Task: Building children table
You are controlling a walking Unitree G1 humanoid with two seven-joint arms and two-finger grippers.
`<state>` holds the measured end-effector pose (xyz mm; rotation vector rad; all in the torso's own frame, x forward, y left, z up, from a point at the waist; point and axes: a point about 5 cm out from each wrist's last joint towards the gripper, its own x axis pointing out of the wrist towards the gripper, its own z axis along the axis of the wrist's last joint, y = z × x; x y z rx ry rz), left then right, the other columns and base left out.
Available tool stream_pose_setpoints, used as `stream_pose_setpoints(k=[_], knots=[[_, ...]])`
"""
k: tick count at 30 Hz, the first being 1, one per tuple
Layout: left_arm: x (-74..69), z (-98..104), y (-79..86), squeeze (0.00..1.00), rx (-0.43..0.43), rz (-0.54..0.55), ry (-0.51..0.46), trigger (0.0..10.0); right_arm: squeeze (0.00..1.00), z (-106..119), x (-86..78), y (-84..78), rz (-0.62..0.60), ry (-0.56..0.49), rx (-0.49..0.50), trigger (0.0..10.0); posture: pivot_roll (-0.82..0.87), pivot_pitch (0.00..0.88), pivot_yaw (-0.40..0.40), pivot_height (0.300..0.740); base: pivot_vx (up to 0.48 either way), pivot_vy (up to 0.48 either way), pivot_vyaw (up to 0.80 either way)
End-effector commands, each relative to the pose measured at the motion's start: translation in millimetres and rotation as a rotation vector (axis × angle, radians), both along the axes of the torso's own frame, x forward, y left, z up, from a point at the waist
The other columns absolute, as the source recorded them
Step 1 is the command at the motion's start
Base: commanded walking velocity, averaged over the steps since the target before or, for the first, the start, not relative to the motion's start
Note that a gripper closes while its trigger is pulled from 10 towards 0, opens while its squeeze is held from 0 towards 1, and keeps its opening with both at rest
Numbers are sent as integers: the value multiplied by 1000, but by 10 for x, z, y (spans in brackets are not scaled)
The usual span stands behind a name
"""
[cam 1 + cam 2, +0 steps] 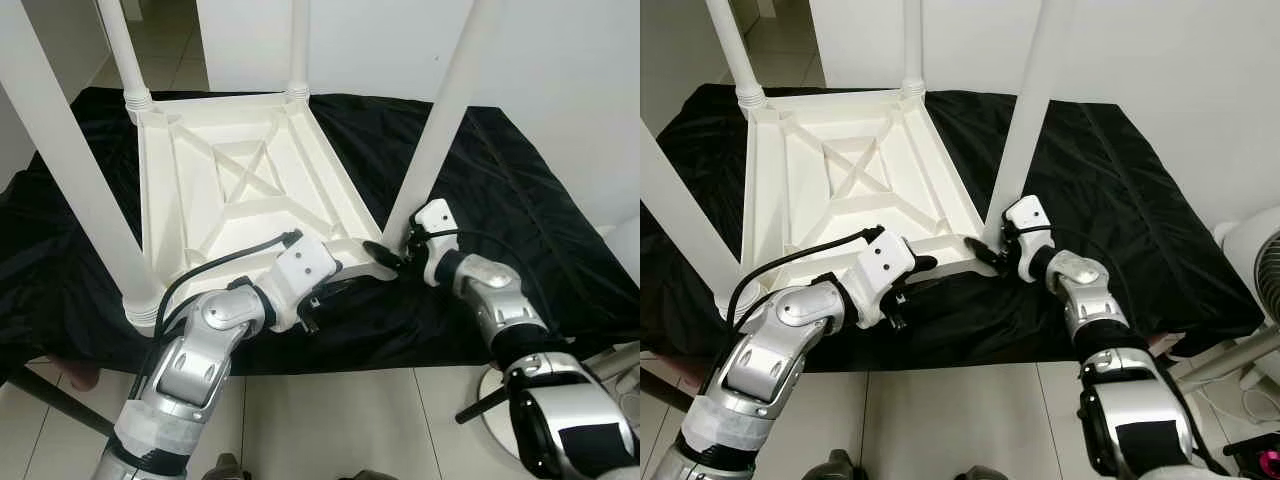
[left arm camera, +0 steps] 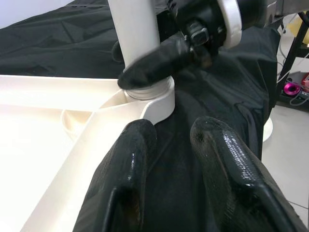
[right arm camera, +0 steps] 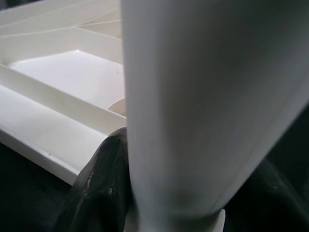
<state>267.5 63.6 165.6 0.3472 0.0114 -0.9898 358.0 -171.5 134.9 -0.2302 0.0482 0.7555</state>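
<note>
A white children's table point(image 1: 245, 180) lies upside down on a black cloth, its legs pointing up. My right gripper point(image 1: 395, 255) is open around the near-right leg point(image 1: 440, 130) just above its socket at the table's corner. In the right wrist view that leg point(image 3: 207, 96) stands between the black fingers point(image 3: 104, 188). My left gripper point(image 1: 335, 285) hovers low at the table's near edge, just left of that corner. It is open, with one finger over the white rim point(image 2: 87, 145) and the other over the cloth. The left wrist view looks at the leg point(image 2: 135, 38) and the right gripper's finger point(image 2: 154, 63) across its base.
The black cloth point(image 1: 520, 200) covers the whole work surface and drops off at the near edge to a tiled floor point(image 1: 330, 420). Three other legs point(image 1: 70, 170) rise at the remaining corners. A white fan point(image 1: 1255, 250) stands at the right and a white wall behind.
</note>
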Motion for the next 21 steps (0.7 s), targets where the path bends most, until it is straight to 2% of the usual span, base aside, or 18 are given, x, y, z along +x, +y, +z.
stream_pose_setpoints(k=[1, 5, 6, 7, 11, 14, 15, 17, 19, 21], knots=[[23, -7, 10, 0, -11, 76, -19, 10000, 0, -28, -15, -24, 18, -4, -54, 0, -3, 0, -40, 740, 0, 0, 0], [20, -11, 7, 0, -11, 75, -17, 10000, 0, -61, -26, -54, 16, 0, -52, 0, -5, 0, -42, 740, 0, 0, 0], [18, -12, 6, 0, -12, 75, -15, 10000, 0, -90, -39, -71, 0, 6, -44, 1373, -7, 0, -43, 740, 0, 0, 0], [16, -14, 7, 0, -13, 75, -13, 10000, 0, -117, -45, -80, -18, 17, -22, 10000, -8, 0, -45, 740, 0, 0, 0], [12, -22, 10, 0, -14, 77, -9, 10000, 0, -161, -54, -85, -50, 42, 14, 10000, -10, 0, -45, 740, 0, 0, 0], [-1, -36, -1, 0, -14, 76, -3, 10000, 0, -216, -28, -55, -200, 63, 86, 10000, -12, 0, -50, 740, 0, 0, 0], [-1, -36, -1, 0, -14, 76, -3, 10000, 0, -216, -28, -55, -200, 63, 86, 10000, -12, 0, -50, 740, 0, 0, 0], [-18, -46, -7, 0, -19, 77, 5, 10000, 0, -237, -13, 9, -280, 68, 130, 10000, -14, 0, -55, 740, 0, 0, 0], [-34, -62, -9, 0, -21, 80, 11, 10000, 0, -235, -21, 105, -302, 61, 171, 10000, -13, 0, -62, 740, 0, 0, 0], [-34, -62, -9, 0, -21, 80, 11, 10000, 0, -235, -21, 105, -302, 61, 171, 10000, -13, 0, -62, 740, 0, 0, 0]])
